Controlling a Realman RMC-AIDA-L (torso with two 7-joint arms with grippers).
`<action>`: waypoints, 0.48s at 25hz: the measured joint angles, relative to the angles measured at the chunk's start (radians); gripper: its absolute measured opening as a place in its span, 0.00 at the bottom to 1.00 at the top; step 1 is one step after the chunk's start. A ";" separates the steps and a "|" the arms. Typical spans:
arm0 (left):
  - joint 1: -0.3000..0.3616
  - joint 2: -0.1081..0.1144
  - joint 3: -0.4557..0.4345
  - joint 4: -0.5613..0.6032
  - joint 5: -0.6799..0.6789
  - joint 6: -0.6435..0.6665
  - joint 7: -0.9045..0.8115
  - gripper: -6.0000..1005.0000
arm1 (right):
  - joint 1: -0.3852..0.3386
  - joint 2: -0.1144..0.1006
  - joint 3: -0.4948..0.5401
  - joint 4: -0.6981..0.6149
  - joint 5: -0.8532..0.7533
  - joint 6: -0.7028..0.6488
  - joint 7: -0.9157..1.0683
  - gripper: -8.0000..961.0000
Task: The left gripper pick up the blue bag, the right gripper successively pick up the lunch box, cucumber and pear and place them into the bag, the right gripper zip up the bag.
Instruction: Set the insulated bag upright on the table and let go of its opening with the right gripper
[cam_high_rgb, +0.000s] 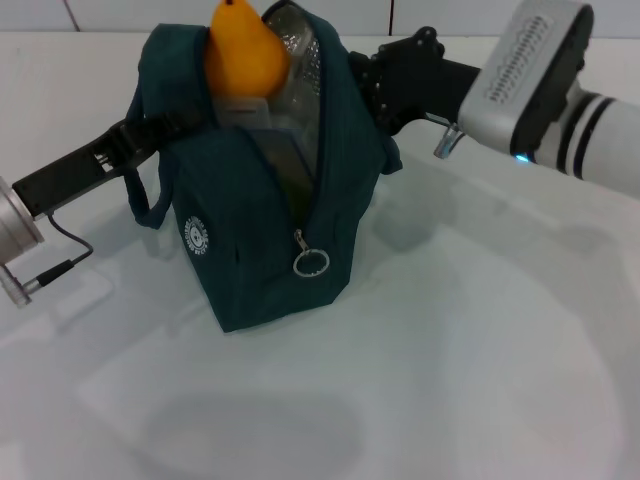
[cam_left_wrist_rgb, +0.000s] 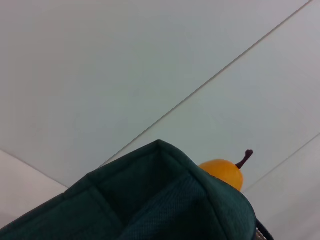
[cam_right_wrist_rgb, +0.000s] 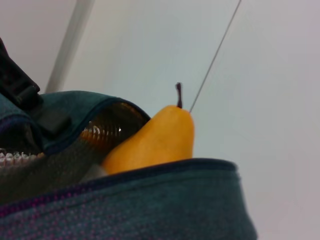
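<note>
head overhead, wrists apparently close, sharing pear (cam_high_rgb: 243, 52)

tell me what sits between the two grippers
The blue bag, with the pear poking out its open top, stands between left gripper and right gripper in the head view.

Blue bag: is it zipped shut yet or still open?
Still open. The blue bag gapes at the top, foil lining showing, the pear poking out, and the ring zip pull hangs low.

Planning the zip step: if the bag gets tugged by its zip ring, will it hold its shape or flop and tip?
The bag is soft fabric, so its walls will probably give under a pull. It stands tall with the pear poking out of the open top, so it may lean. The left end effector at its handle side should steady it; the right end effector is by the rim.
</note>
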 joint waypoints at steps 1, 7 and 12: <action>0.001 0.000 0.000 0.000 0.000 0.001 0.000 0.07 | -0.021 0.000 0.004 -0.028 0.001 0.007 -0.021 0.01; 0.003 0.003 0.000 0.000 0.000 0.003 0.000 0.07 | -0.122 0.000 0.007 -0.165 0.001 0.061 -0.134 0.01; 0.007 0.004 0.000 0.004 0.000 0.014 0.000 0.07 | -0.178 0.000 0.019 -0.210 0.004 0.067 -0.186 0.02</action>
